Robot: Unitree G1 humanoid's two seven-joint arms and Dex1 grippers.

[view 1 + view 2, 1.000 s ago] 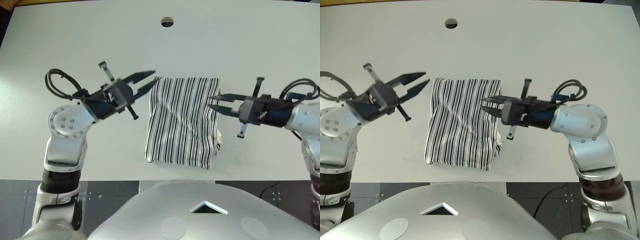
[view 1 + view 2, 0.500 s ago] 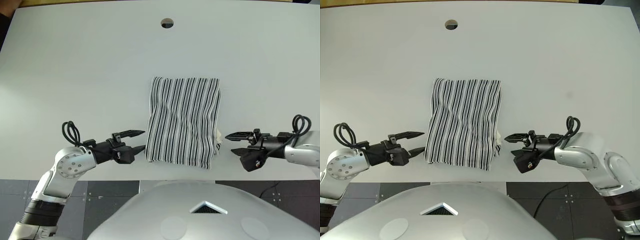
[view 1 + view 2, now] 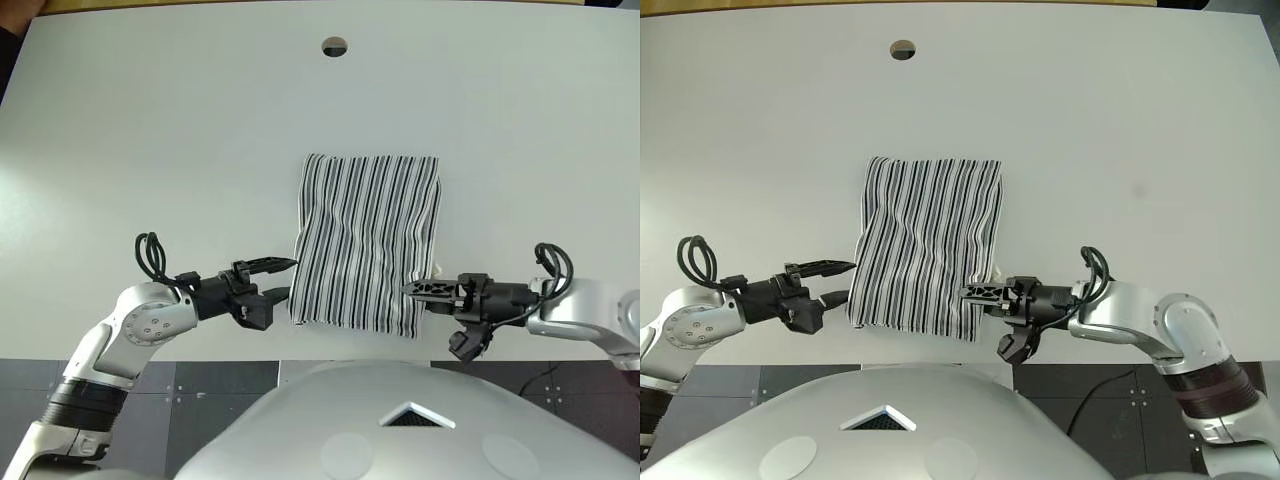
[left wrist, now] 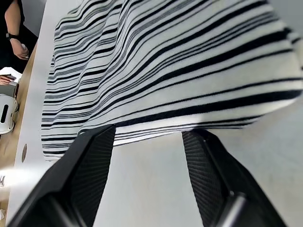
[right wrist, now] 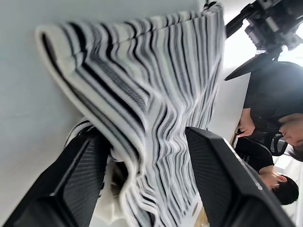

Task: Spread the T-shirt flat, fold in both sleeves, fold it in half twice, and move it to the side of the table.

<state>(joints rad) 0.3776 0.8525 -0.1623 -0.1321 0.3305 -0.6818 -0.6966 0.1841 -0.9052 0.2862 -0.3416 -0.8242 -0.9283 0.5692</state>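
The striped T-shirt (image 3: 368, 240) lies folded into an upright rectangle on the middle of the white table (image 3: 150, 150). My left gripper (image 3: 285, 279) is open, low over the table, its fingertips just left of the shirt's near left corner. In the left wrist view the shirt's edge (image 4: 165, 71) lies just ahead of the spread fingers (image 4: 90, 165). At the near right corner my right gripper (image 3: 412, 288) is open and points left. In the right wrist view the shirt's right edge runs between its fingers (image 5: 213, 170).
A small round hole (image 3: 334, 45) sits in the table at the back centre. The table's front edge (image 3: 200, 360) runs just on the near side of both wrists. Bare tabletop extends wide to the left and right of the shirt.
The right gripper has slid left from beside the shirt until its fingers straddle the shirt's right edge. The left gripper has crept right, close to the near left corner.
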